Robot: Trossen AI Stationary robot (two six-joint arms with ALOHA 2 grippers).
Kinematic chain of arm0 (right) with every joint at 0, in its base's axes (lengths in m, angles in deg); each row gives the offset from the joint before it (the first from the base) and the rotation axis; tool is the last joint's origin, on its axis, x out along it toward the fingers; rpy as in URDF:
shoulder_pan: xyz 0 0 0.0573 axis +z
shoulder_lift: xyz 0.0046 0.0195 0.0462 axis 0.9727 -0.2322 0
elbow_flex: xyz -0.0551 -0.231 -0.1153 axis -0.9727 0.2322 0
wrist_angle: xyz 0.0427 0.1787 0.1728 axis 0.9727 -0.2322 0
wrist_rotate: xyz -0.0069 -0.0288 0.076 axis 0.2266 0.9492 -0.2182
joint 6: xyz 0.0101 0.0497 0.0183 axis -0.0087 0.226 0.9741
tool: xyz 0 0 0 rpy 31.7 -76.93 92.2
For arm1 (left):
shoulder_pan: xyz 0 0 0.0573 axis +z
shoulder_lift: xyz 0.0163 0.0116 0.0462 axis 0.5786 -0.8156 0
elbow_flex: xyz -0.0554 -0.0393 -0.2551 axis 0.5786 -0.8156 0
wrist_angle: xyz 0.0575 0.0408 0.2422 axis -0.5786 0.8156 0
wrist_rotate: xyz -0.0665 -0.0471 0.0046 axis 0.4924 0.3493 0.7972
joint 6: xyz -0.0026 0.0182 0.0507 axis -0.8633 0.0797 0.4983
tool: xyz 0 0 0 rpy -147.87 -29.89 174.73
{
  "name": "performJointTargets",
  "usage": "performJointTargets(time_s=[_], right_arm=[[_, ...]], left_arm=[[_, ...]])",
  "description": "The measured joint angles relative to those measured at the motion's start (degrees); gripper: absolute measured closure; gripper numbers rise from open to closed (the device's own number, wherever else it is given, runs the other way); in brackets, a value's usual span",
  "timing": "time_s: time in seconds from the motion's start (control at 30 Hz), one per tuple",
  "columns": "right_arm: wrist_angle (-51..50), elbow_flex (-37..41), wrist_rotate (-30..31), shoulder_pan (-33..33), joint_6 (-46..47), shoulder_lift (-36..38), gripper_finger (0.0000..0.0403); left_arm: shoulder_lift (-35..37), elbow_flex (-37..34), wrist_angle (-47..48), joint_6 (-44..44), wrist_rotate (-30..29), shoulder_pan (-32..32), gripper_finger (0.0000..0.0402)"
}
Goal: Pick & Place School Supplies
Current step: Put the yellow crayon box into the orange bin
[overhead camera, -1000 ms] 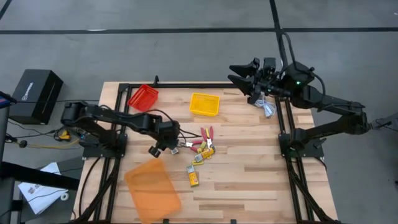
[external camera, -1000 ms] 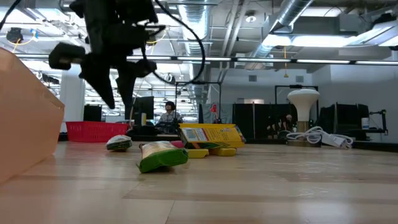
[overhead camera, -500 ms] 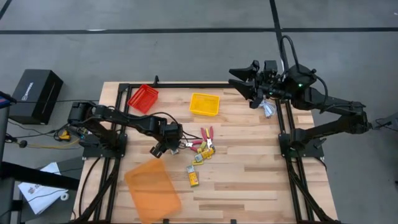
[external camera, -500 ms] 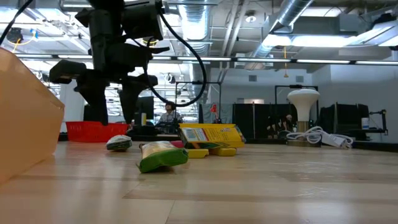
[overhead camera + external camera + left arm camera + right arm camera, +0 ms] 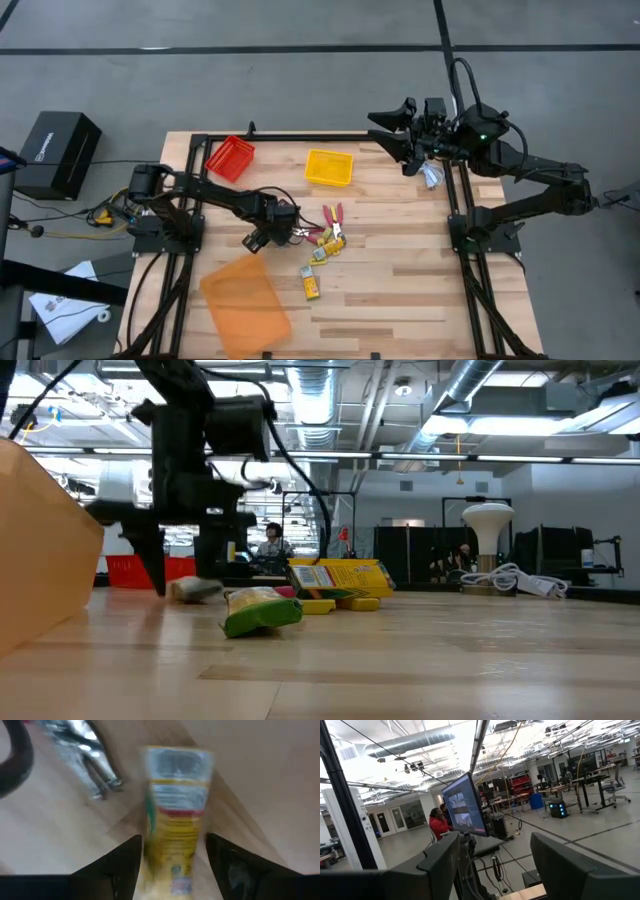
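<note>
The school supplies lie in a loose cluster [image 5: 325, 238] mid-table: small yellow-and-white packs, red-handled little tools [image 5: 333, 213], and one more pack [image 5: 312, 288] nearer the front. My left gripper [image 5: 290, 228] is down at the cluster's left end, open. Its fingers stand on either side of one yellow-and-white pack [image 5: 175, 815], which lies flat on the wood [image 5: 195, 589]. I cannot tell whether they touch it. My right gripper [image 5: 380, 128] waits raised over the far right corner, open, facing the room [image 5: 492, 850].
A red tray [image 5: 230, 157] and a yellow tray [image 5: 329, 167] sit along the far edge. A large orange tray [image 5: 245, 300] lies at the near left. A white lamp-like object with a cable [image 5: 430, 172] stands by the right arm. A person sits in the room behind [image 5: 270, 545].
My left gripper has come down to the tabletop. Its fingers now stand around the pack at the cluster's left end. My right arm has kept nearly still.
</note>
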Motion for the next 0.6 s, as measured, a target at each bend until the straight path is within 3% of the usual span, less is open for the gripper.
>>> performJointTargets(time_s=[0.2,0.4,0.6], right_arm=[[0.49,0.00,-0.01,0.00,0.00,0.00,0.0168],[0.65,0.00,-0.02,-0.06,-0.53,0.07,0.0168],[2.81,0.02,-0.02,-0.50,-2.78,0.07,0.0168]], left_arm=[[-3.70,0.39,0.15,-2.87,0.85,0.93,0.0221],[-0.58,-0.06,-3.56,-9.08,-1.58,2.50,0.0349],[7.01,-0.06,-2.44,-19.23,-2.30,4.67,0.0346]])
